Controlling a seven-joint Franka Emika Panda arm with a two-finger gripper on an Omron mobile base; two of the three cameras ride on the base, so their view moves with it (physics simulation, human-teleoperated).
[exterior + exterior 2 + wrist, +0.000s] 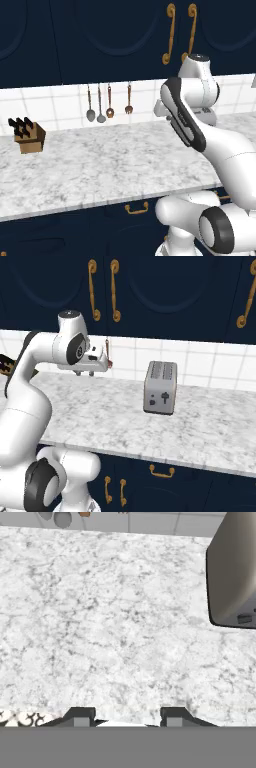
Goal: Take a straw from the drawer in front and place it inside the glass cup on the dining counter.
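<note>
The two-finger gripper hangs above the white-grey marble wall counter, its 2 tips apart with nothing between them. The shallow navy drawer below, brass-handled, is closed, so any straw inside is hidden.

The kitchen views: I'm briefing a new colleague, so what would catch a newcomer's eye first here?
The white robot arm looms in the foreground, raised over the marble wall counter, its end effector with jaws apart and nothing between them. A silver toaster stands on the counter to the arm's right, a wooden knife block far to its left. Utensils hang on the white tiled wall beneath navy cabinets with brass handles.
</note>
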